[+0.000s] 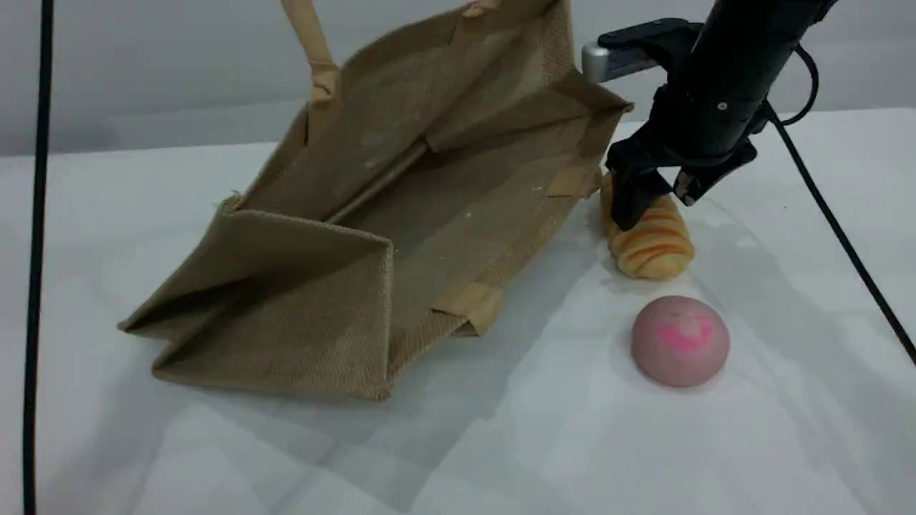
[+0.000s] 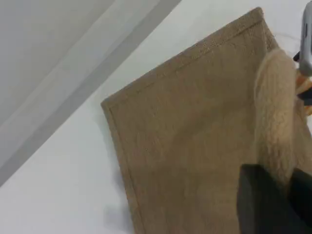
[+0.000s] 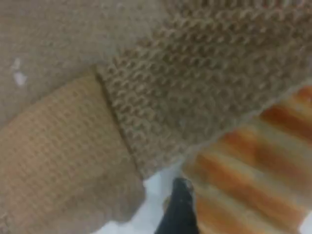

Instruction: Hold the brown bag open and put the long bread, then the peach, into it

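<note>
I'm pinching the beige handle (image 2: 275, 112) in the left gripper (image 2: 279, 197), holding the brown bag (image 1: 401, 214) with its mouth gaping rightward. My right gripper (image 1: 658, 202) is standing spread astride the long bread (image 1: 655, 247), just beside the bag's rim. I'm planning to close across its far end. The peach (image 1: 680, 342) is lying nearer on the tabletop (image 1: 501, 443).

Right arm (image 1: 737, 57): matte black, round-bodied, one small silver screw (image 1: 721, 106). Silver-grey camera block (image 1: 605, 61) on a black bracket. Thin black cable (image 1: 837, 229) runs off it. Right gripper (image 1: 658, 204): black, blocky jaws. Left gripper (image 2: 287, 204): black too.
</note>
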Controlling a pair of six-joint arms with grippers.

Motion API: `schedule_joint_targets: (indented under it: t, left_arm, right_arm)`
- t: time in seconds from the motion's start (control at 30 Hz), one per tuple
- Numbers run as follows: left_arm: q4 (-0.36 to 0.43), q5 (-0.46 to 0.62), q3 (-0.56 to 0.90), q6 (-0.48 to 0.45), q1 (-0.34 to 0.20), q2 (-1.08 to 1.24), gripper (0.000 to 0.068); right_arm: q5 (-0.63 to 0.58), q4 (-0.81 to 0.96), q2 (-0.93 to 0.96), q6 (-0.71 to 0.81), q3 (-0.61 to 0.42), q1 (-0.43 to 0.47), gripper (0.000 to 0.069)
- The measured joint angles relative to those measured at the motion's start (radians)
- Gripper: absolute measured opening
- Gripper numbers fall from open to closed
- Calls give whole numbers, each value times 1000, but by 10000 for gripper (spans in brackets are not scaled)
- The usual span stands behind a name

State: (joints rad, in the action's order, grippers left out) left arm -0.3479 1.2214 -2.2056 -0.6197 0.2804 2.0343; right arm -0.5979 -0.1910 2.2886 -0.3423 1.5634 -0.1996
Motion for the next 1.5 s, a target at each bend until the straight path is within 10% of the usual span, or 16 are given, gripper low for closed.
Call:
schedule_joint_targets:
  t: [0.4, 0.73, 1.1, 1.5]
  left_arm:
    - [0, 0, 0, 0, 0, 0, 94]
    - [-11, 0, 0, 0, 0, 0, 94]
    - [-21, 0, 0, -14, 0, -1, 94]
    - [-79, -1, 0, -81, 1, -4, 94]
  right_arm:
    - [-1, -13, 32, 0, 0, 0, 521]
    - [-69, 24, 24, 12, 0, 0, 77]
    - [-280, 191, -163, 225, 20, 80, 75]
    - [-420, -117, -443, 179, 19, 65, 64]
